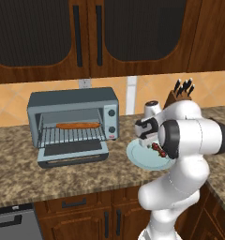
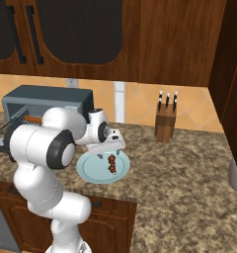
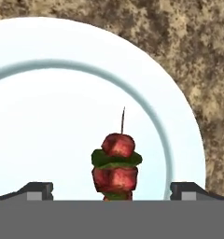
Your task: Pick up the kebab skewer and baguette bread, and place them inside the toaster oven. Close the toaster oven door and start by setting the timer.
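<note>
The kebab skewer (image 3: 115, 168), red meat chunks with green pieces, lies on a pale blue plate (image 3: 48, 70). My gripper (image 3: 113, 191) hangs open just above it, one fingertip (image 3: 37, 190) on each side of the skewer and not touching it. From the base views the skewer (image 2: 111, 164) sits right of centre on the plate (image 1: 138, 159) under my hand. The baguette bread (image 1: 78, 125) lies on the wire rack inside the toaster oven (image 1: 72, 101). The toaster oven door (image 1: 72, 157) is dropped open onto the counter.
A knife block (image 1: 180, 93) stands at the back right, by the wall. The oven's knob panel (image 1: 111, 119) faces front. Speckled granite counter (image 2: 179, 168) stretches to the right of the plate.
</note>
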You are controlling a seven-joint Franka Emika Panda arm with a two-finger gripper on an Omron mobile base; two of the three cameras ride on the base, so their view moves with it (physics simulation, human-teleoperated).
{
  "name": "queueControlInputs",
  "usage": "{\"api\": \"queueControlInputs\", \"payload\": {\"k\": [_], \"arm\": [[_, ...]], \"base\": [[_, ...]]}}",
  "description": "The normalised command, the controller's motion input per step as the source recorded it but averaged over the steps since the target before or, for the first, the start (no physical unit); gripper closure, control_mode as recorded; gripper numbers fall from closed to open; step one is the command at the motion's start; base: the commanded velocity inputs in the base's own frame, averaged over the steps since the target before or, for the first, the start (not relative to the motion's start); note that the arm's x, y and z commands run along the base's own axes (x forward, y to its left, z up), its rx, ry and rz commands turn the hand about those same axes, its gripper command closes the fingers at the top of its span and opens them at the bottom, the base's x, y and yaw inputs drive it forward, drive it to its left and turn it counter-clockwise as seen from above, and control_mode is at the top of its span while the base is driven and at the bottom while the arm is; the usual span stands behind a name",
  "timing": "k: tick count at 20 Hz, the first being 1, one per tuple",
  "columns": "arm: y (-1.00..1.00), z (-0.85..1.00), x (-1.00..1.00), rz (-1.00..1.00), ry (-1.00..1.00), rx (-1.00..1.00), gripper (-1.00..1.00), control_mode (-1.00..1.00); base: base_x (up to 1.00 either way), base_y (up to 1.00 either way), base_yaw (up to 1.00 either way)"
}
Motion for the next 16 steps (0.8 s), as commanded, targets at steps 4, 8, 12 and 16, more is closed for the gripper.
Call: {"api": "queueControlInputs", "payload": {"k": [4, 8, 12, 16], "arm": [[-0.06, -0.26, 0.00, 0.00, 0.00, 0.00, -1.00, -1.00], [-0.01, -0.23, -0.07, 0.00, -0.05, 0.00, -1.00, -1.00], [-0.08, -0.18, -0.02, -0.02, 0.00, 0.02, -1.00, -1.00], [-0.26, -0.20, -0.01, -0.01, -0.01, 0.04, -1.00, -1.00]], "base": [[0.00, 0.00, 0.00], [0.00, 0.00, 0.00], [0.00, 0.00, 0.00], [0.00, 0.00, 0.00]]}}
